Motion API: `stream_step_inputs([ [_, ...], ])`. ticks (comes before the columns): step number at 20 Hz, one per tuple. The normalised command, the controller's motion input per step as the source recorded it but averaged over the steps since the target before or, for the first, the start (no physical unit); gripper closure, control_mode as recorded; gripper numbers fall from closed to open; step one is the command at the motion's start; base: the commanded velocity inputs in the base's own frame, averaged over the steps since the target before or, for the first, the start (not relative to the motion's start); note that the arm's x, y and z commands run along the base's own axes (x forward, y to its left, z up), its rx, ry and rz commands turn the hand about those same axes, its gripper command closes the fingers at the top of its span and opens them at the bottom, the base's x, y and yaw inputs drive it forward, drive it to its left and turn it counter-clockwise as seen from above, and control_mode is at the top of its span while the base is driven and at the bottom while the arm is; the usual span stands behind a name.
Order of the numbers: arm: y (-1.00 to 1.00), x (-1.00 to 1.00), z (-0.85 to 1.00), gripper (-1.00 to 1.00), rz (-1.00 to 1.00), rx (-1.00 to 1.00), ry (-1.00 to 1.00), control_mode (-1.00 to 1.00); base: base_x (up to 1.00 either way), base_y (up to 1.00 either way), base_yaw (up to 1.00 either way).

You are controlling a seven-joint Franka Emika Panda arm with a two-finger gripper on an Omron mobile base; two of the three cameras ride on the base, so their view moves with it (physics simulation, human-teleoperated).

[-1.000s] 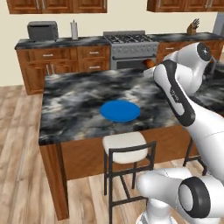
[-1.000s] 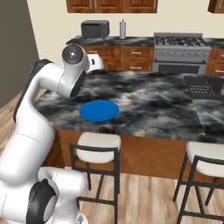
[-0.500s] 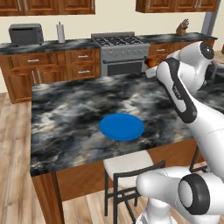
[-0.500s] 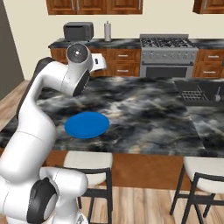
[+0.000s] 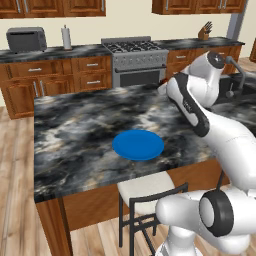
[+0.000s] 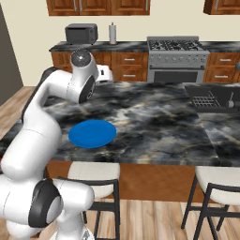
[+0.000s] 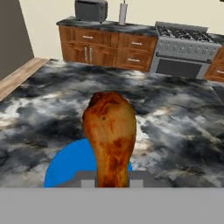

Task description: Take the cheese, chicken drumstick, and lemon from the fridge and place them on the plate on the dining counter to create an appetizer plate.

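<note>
**Drumstick in hand, worktop drawing in under you**

Closest to you, the gripper is clamped tight on the thin end of the chicken drumstick; its fat browned end stands up across the middle of the hand view. Nothing suggests the hold is slipping, though the finger tips themselves are mostly hidden behind the meat.

Just past it lies the plate, its blue disc showing below and to the left of the drumstick in the hand view. In the left base view the plate is bare, sitting on the near half of the dining counter, with a stool tucked in below it. So this looks like the first item to arrive; cheese and lemon are presumably yet to be fetched.

Over the last second the whole scene has shifted in both base views: the island has grown larger and swung round, so the base has been driving up to it. The plate itself has not moved on the stone.

That puts you near the placing step. The hand sits up above the far side of the worktop, so you will need to bring it forward and down over the plate before releasing.

Beyond the island, the stove stands against the far wall.
</note>
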Motion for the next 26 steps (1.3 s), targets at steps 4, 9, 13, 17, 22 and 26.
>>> stream_step_inputs([
  [4, 0.08, 0.27, -0.74, 1.0, -0.06, 0.0, 0.3, -1.0, 0.0, 0.0, 0.0],
  [9, 0.0, 0.28, -0.93, 1.0, 0.0, 0.0, 0.2, -1.0, 0.0, 0.0, 0.0],
  [13, 0.0, 0.28, -0.92, 1.0, 0.0, 0.0, 0.16, -1.0, 0.0, 0.0, 0.0],
  [17, 0.03, 0.24, -0.87, 1.0, 0.0, 0.0, 0.11, -1.0, 0.0, 0.0, 0.0],
  [22, 0.1, 0.28, -0.83, 1.0, 0.0, 0.0, 0.06, -1.0, 0.0, 0.0, 0.0],
  [26, 0.19, 0.34, -0.67, 1.0, -0.01, 0.0, 0.01, -1.0, 0.0, 0.0, 0.0],
])
